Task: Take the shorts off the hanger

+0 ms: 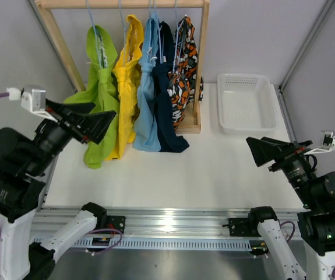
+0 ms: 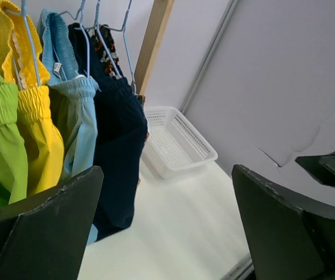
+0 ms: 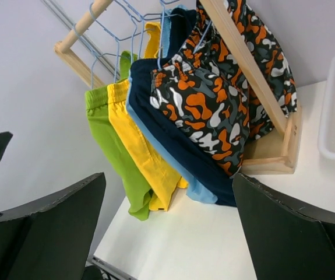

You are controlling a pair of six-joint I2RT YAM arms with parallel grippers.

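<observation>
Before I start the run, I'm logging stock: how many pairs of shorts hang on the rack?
5, all hanging on the wooden rack, left to right in the top view: lime green, yellow, light blue, navy, orange-black-white patterned. None seems hidden.

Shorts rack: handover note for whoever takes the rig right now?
Left gripper: jaws open, empty, close to the lime green fabric shorts. Right gripper: jaws open, empty, over the white table.
On blue wire hangers on the wooden rack: that pair plus yellow shorts, light blue shorts, navy shorts, orange-black-white patterned shorts.
Done: nothing removed.
Left: all five pairs.
</observation>
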